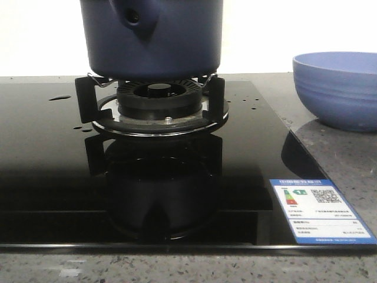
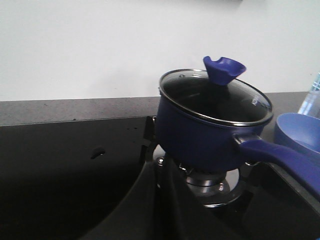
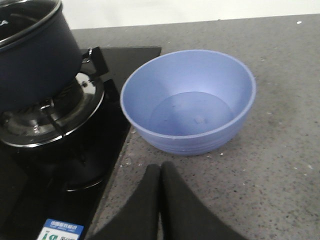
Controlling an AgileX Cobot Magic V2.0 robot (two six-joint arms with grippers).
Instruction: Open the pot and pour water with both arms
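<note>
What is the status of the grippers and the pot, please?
Right fingers shut, empty. Left unclear. Pot on burner, lid on. Bowl beside stove; path clear.

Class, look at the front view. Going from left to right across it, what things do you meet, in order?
Water drops on the black hob → pot on the burner stand → energy label sticker → periwinkle bowl.

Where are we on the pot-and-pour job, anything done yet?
Nothing looks done yet. The glass lid sits on the pot, which rests on the burner. The right end effector is shut and empty near the bowl. Left: lift the lid, then pour.
</note>
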